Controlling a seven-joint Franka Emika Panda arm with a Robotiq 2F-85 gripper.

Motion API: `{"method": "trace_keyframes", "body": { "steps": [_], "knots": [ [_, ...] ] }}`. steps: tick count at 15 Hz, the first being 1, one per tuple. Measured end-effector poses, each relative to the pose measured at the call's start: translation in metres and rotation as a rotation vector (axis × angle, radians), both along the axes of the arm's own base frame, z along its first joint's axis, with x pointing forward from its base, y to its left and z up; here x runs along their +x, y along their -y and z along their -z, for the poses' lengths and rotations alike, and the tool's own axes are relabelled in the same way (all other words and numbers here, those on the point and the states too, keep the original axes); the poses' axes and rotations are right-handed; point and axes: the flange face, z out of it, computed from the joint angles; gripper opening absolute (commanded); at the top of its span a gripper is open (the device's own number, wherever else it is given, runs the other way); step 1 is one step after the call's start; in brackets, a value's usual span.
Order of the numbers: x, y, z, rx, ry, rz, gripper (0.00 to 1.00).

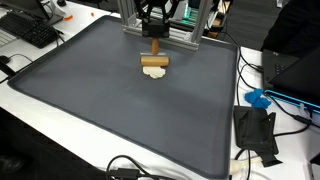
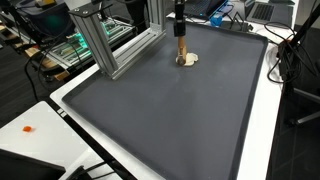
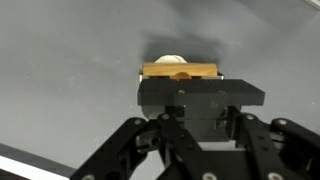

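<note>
Clamping the upright handle of the tan wooden roller, my closed gripper (image 1: 155,38) stands directly over the cream round disc (image 1: 155,75).

Even, bright overhead light gave the gray mat (image 1: 120,110) a soft sheen. The wrist view was dimmer, perhaps slightly blurred around the wooden roller (image 3: 180,70).
</note>
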Motion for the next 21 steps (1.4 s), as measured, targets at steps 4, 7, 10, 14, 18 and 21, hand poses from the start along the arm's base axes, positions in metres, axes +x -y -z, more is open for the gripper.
{"method": "trace_keyframes", "body": {
  "steps": [4,7,10,14,18,21],
  "knots": [
    [-0.002,0.003,0.0,0.006,-0.003,0.002,0.22],
    [-0.001,0.004,0.0,0.01,-0.004,-0.004,0.22],
    [0.0,0.003,0.0,0.013,-0.005,-0.004,0.22],
    [0.003,0.003,0.001,0.022,-0.009,0.006,0.22],
    [0.007,0.011,0.001,0.069,-0.018,0.024,0.22],
    [0.009,0.016,0.001,0.08,-0.03,0.032,0.22]
  ]
}}
